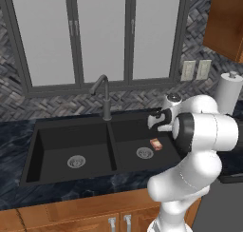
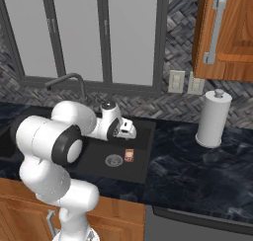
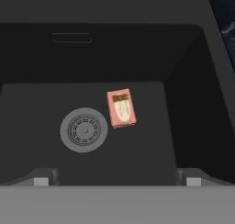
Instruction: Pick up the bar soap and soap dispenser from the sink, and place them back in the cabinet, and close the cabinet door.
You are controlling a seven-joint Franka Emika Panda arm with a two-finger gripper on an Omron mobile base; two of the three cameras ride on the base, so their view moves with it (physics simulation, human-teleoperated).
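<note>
The bar soap [image 3: 121, 108], a small pinkish block, lies flat on the floor of the black sink's [image 1: 71, 124] right basin, just right of the round drain [image 3: 83, 129]. It also shows as the bar soap [image 1: 155, 143] and the bar soap [image 2: 129, 155] in the base views. My gripper [image 3: 117, 179] hovers above that basin, open and empty, pointing down at the soap; it is also seen as the gripper [image 1: 154, 121] and the gripper [image 2: 129, 132]. The brown cabinet door [image 2: 227, 37] with its silver bar handle hangs at the upper right. The soap dispenser is out of view.
A dark curved faucet [image 1: 102, 91] rises behind the divider between the basins. A paper towel roll [image 2: 213, 119] stands on the dark marble counter [image 2: 197, 161] right of the sink. Grey-framed windows [image 1: 102, 36] and wall outlets [image 2: 176, 81] line the back wall.
</note>
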